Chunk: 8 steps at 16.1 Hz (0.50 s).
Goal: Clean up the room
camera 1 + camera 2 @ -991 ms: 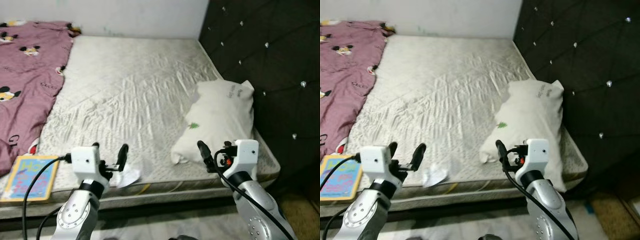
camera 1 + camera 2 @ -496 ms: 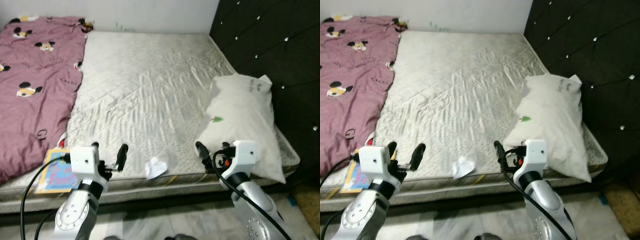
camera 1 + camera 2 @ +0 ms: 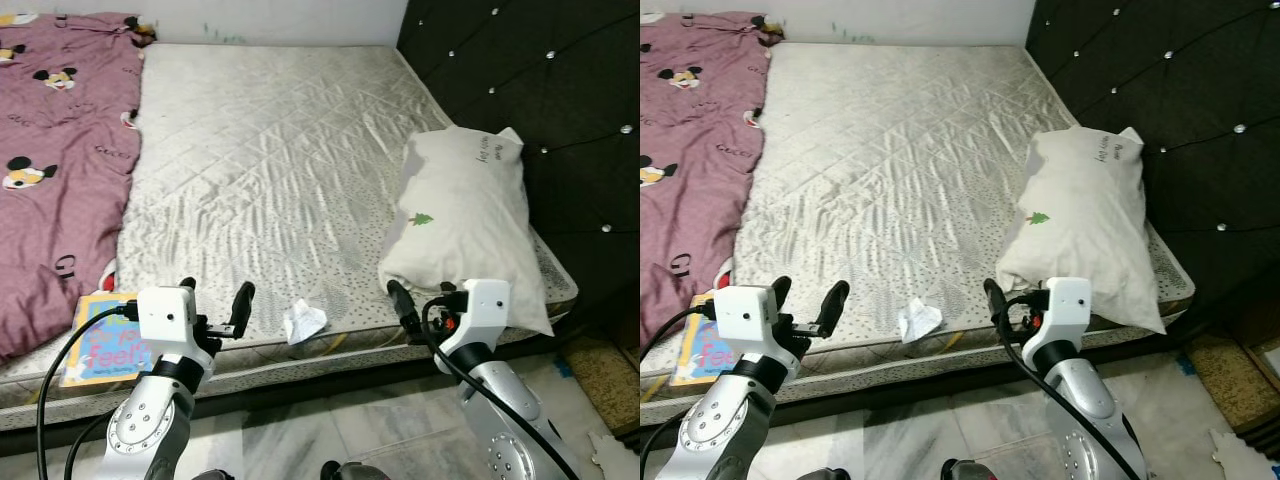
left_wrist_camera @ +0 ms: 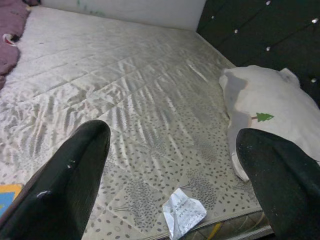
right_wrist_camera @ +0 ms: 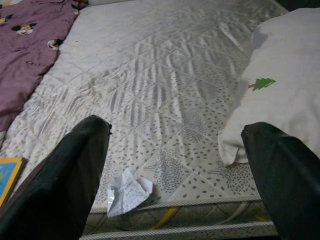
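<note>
- Left eye view: crumpled paper (image 3: 304,322) sits on the mattress (image 3: 270,150) right at its front edge, between the two arms; likely the next bit of litter to clear
- left gripper (image 3: 214,303) hovers just off that front edge, fingers spread, holding nothing; paper lies ahead of it and toward the robot's right
- right gripper (image 3: 992,297) hovers at a similar height, fingers apart in its wrist view, also empty; paper lies ahead of it and toward the robot's left
- key relation: paper is roughly midway between the grippers, looks slightly closer to the left one in the eye views; close call, either arm could reach
- paper has no clear long axis, just a rumpled wad with a raised fold; approach angle probably not critical, a pinch from above should do
- book (image 3: 98,348) with a bright cover lies on the mattress edge beyond the left arm, touching the maroon blanket (image 3: 55,150); another candidate for tidying
- pillow (image 3: 468,220) rests by the dark tufted headboard (image 3: 540,100), just past the right gripper; risk is nudging it when reaching in
</note>
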Tool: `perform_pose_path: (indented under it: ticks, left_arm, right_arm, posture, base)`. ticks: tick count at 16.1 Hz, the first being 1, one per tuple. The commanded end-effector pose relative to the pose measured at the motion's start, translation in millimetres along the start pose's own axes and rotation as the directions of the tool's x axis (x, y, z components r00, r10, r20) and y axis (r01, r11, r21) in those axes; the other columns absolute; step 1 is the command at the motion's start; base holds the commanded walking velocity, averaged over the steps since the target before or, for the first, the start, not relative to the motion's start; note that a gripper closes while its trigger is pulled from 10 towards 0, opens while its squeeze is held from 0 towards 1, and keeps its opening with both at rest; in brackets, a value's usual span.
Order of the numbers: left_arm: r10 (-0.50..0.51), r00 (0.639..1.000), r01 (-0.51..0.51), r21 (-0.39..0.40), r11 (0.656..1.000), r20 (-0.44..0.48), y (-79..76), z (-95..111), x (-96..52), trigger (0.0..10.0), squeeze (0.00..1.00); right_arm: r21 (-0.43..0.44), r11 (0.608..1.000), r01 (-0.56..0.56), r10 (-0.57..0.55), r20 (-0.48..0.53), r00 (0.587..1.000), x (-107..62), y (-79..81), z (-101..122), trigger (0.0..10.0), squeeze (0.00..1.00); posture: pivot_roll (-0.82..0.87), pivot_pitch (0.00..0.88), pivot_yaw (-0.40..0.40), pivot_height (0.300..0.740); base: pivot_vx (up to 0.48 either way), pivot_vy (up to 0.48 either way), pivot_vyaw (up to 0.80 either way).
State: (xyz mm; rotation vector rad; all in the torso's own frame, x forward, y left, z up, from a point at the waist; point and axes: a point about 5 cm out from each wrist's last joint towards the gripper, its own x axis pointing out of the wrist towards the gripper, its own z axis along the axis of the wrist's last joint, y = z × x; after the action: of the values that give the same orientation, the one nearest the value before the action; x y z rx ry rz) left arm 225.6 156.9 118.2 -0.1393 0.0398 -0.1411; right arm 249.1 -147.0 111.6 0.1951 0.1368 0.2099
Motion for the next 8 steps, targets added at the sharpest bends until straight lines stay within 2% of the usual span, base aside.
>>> perform_pose_path:
  ticks: [1,8]
  left_arm:
    - [-0.004,1.000,0.003,-0.002,1.000,-0.011,0.3,-2.6,-2.1,10.0,0.00]
    - [-0.019,1.000,0.018,-0.008,1.000,-0.006,-1.7,-2.8,-1.8,10.0,0.00]
  right_arm:
    - [0.001,1.000,0.005,-0.005,0.003,1.000,-0.2,-0.9,1.1,10.0,0.00]
    - [-0.004,1.000,0.000,0.000,-0.004,1.000,0.0,-1.2,0.2,10.0,0.00]
  posture:
    - [-0.04,0.141,-0.099,0.740]
    - [-0.04,0.135,-0.100,0.740]
  base:
    - [0.000,0.000,0.00]
    - [0.000,0.000,0.00]
